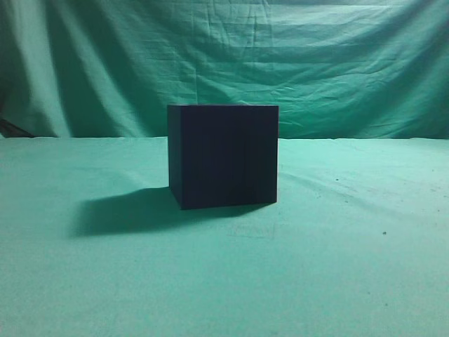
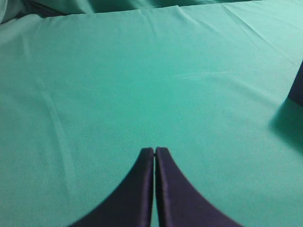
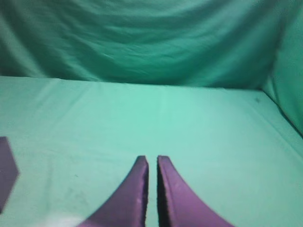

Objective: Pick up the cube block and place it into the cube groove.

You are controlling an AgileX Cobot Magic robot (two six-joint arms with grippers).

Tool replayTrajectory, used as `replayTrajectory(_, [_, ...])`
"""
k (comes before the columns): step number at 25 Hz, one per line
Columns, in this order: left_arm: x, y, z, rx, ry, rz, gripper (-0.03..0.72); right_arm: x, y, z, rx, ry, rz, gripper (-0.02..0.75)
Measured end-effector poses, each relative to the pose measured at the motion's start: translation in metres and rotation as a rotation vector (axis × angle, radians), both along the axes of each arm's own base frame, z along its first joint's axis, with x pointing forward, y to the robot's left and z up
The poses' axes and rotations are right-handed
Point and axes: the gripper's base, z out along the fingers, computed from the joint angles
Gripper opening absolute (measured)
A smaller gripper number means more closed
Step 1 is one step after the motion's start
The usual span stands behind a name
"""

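Fingers (image 2: 144, 189) of your left gripper (image 2: 155, 150) are pressed together with nothing between them, only a hairline seam showing down the middle. They hang over bare green cloth (image 2: 118, 94), pointing toward twelve o'clock in the left wrist view. At about three o'clock in that view, a dark corner of the cube groove (image 2: 297, 87) cuts into the edge, with its shadow spreading on the cloth below it.

Look at the exterior view and you see the cube groove (image 1: 224, 156) standing upright near the centre of the cloth-covered table, one matte dark face and a narrower side toward you. Its shadow falls toward eight o'clock. You cannot see the cube block in any view, and neither arm shows here.

Your right gripper (image 3: 152, 159) is clenched too, its fingers (image 3: 175, 198) nearly touching with a thin gap and grasping nothing. At nine o'clock in the right wrist view a dark purplish corner, apparently the cube groove (image 3: 7, 172), sits well apart from the fingertips.
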Motion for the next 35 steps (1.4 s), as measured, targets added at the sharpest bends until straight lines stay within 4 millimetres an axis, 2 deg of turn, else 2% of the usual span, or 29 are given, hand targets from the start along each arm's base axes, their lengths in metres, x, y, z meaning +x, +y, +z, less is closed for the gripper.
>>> replayTrajectory(7, [0.000,0.000,0.000,0.000,0.000,0.000,0.000,0.001,-0.005,-0.056,0.018,0.099,-0.111,0.000])
replayTrajectory(13, [0.000,0.000,0.000,0.000,0.000,0.000,0.000,-0.001,-0.005,-0.063,0.016,0.158,-0.109,0.000])
replayTrajectory(35, [0.000,0.000,0.000,0.000,0.000,0.000,0.000,-0.001,-0.005,-0.063,0.024,0.160,-0.113,0.000])
